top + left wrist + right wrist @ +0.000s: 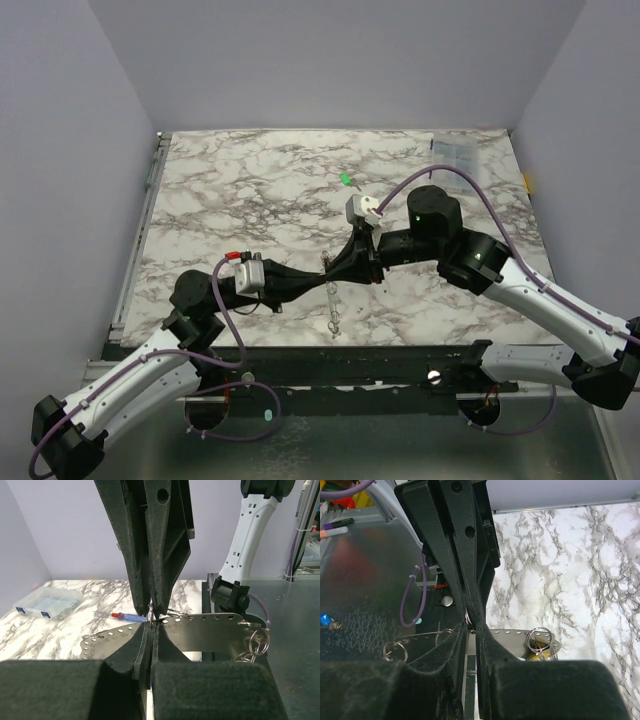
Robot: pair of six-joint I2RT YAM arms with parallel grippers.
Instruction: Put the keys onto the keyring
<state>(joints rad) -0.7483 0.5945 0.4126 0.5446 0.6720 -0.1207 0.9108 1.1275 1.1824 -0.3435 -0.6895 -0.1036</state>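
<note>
Marble-patterned table, grey walls around. Two arms, tips meeting over the table centre. My left pincer: fully closed, clamped on a grey perforated strip hung with wire rings. My right pincer: narrow gap, small split ring at the tips; cannot tell if gripped. One clear box, far right corner. One blue stick. No keys made out; something yellow behind the rings.
</note>
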